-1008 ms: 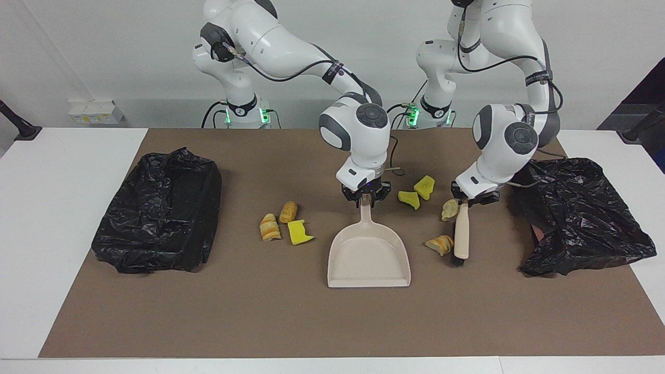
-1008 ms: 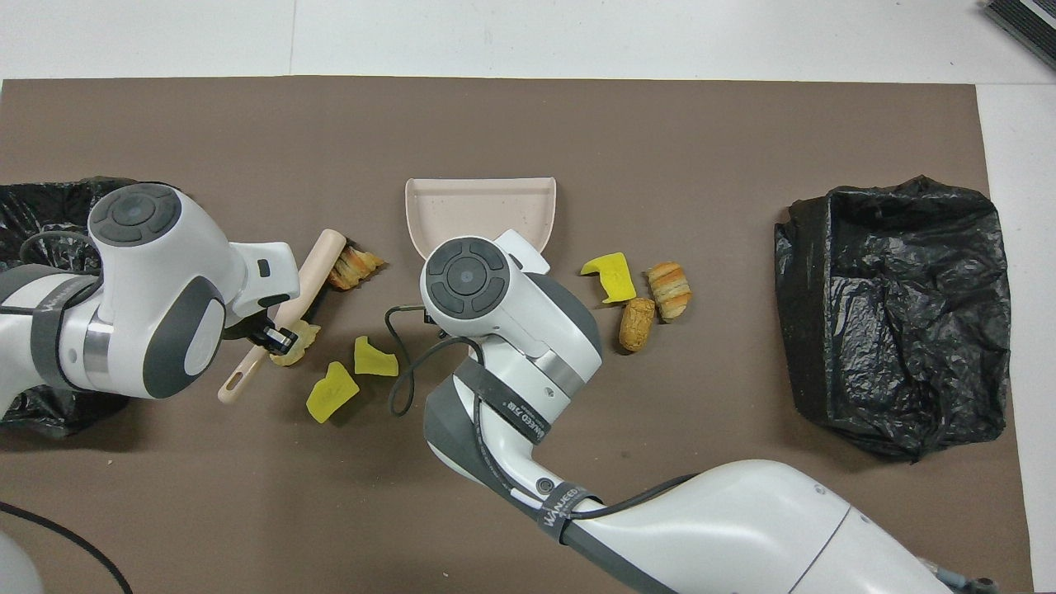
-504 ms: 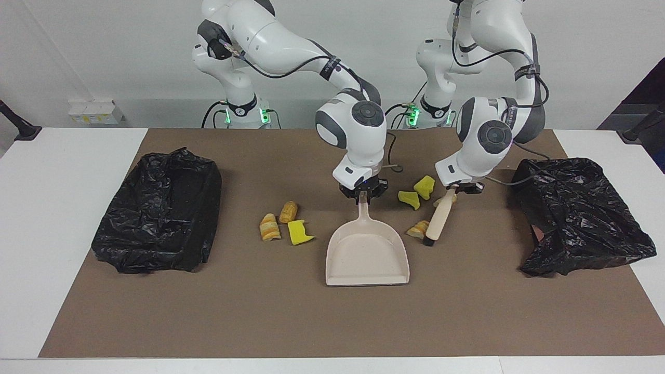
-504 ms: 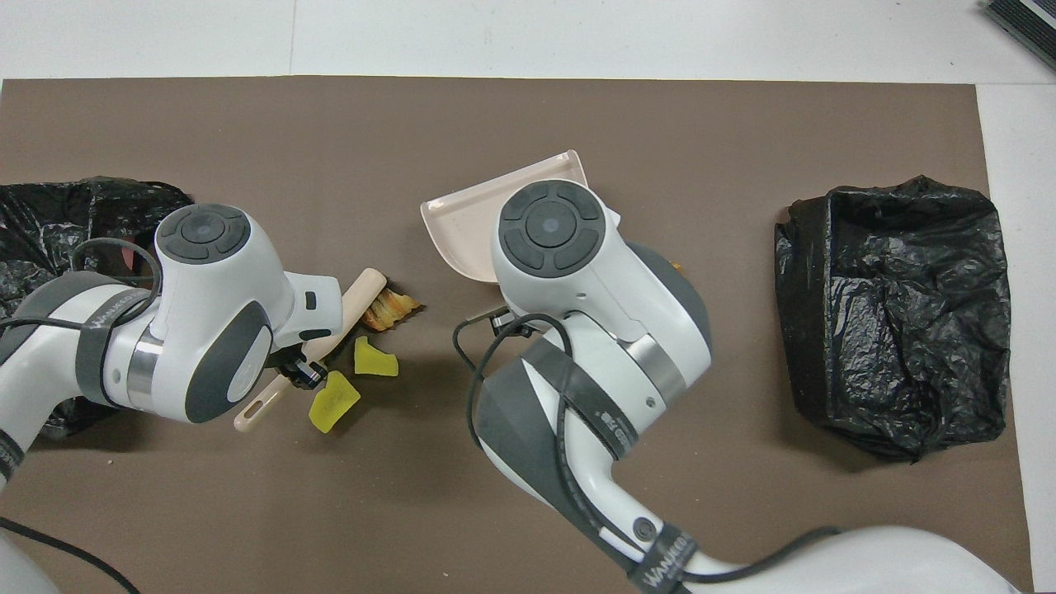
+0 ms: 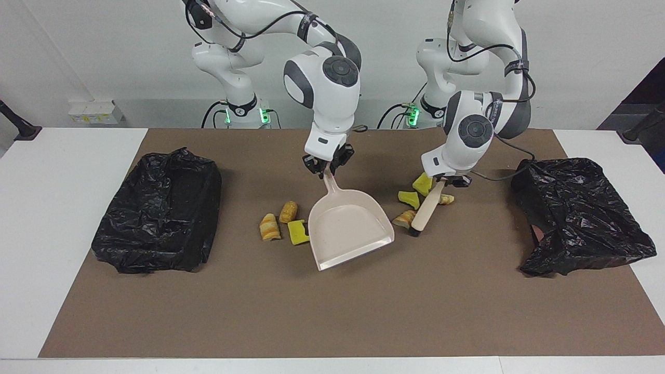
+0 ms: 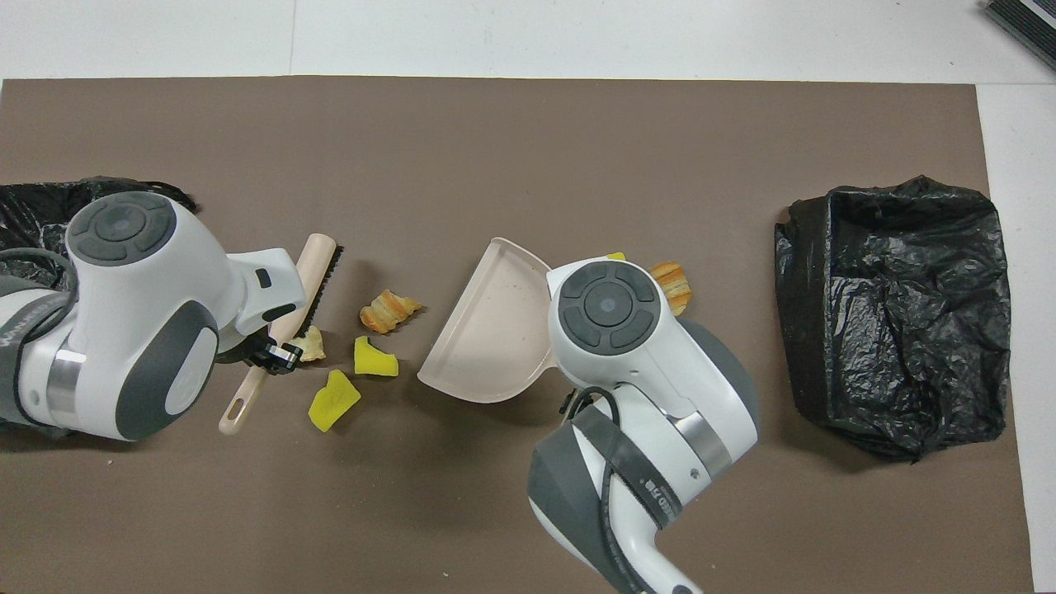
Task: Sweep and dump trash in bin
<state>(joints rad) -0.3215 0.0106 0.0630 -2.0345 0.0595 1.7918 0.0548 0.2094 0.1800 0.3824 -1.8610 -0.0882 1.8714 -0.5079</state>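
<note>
Both arms were working mid-surface on the brown mat (image 5: pixel 332 322). My right gripper (image 5: pixel 328 169) had its jaws closed on the handle of the dustpan (image 5: pixel 349 228), which was lifted and tilted, its open lip turned toward the left arm's end. My left gripper (image 5: pixel 446 183) had its jaws clamped on the brush (image 5: pixel 427 212), which slanted down with its bristle end above the mat.

The trash lay in two groups. By the brush were four pieces: a tan lump (image 5: pixel 404 218) near the bristle end, two yellow bits (image 5: pixel 409 199) (image 5: pixel 422 184) just beside it nearer the robots, and a pale lump (image 5: pixel 447 199) beside the brush near the gripper. Three more sat beside the pan toward the right arm's end: two tan lumps (image 5: pixel 269 227) (image 5: pixel 288 211) and a yellow bit (image 5: pixel 297 232) clear of the pan's edge.

A black bin bag (image 5: pixel 158 210) stood at the right arm's end and another (image 5: pixel 576 213) at the left arm's end.

I judged this the setting-up step for the first sweep; nothing was in the pan yet. Next the pan's lip needed to go flat on the mat facing the brush group, then the brush had to draw those pieces across into it.
</note>
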